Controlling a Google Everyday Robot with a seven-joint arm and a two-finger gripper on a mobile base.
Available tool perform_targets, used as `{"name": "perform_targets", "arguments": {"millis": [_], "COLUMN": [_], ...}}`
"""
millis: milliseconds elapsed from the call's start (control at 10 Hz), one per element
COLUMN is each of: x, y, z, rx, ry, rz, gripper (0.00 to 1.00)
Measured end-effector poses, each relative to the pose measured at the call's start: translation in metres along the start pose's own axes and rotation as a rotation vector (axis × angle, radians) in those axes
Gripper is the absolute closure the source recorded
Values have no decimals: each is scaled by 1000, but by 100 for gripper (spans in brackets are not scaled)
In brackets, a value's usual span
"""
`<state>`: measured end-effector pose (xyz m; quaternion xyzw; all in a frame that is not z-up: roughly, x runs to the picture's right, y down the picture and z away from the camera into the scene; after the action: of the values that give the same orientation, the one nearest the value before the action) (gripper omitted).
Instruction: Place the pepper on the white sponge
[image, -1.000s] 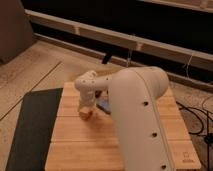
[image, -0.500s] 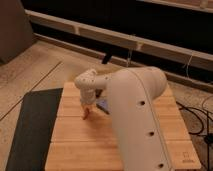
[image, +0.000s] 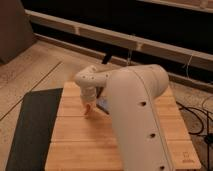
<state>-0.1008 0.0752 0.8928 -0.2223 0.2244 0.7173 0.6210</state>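
**Gripper low over the board, closed on the little pepper**

From the one camera view, looking down over the robot's own shoulder, the fat white arm (image: 135, 110) fills the middle and right of the scene. It bends back toward the left and ends in a rounded wrist. Below that wrist the gripper (image: 89, 106) points straight down at the wooden table (image: 70, 145), over the left half of its slatted top and nearer the far edge than the near one.

The fingers are drawn in narrow, with no gap showing between them. At their tips sits the pepper (image: 88, 110), a small orange-red sliver, and as far as I can see it is pinched there. It is low down, but I cannot tell whether it touches the surface of the wood or hangs clear of it.

Just to the right of the gripper, half hidden behind the arm, is a pale bluish-white object (image: 103, 104) lying on the table. I cannot make out what it is. The pepper is beside it, not on it.

A dark mat (image: 32, 125) lies on the floor against the table's left edge. Black cables (image: 197, 112) trail over the floor on the right. Beyond the table a long pale ledge (image: 100, 34) runs across a dark wall.
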Motion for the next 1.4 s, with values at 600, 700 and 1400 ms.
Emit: {"name": "perform_targets", "arguments": {"millis": [600,700,1400], "x": [0,5,19], "y": [-59,-67,-77], "z": [-37,-34,-6], "rx": [103,113,108], "ry": [-45,-37,31], "rz": [97,113,174], "gripper": [100,100,100]}}
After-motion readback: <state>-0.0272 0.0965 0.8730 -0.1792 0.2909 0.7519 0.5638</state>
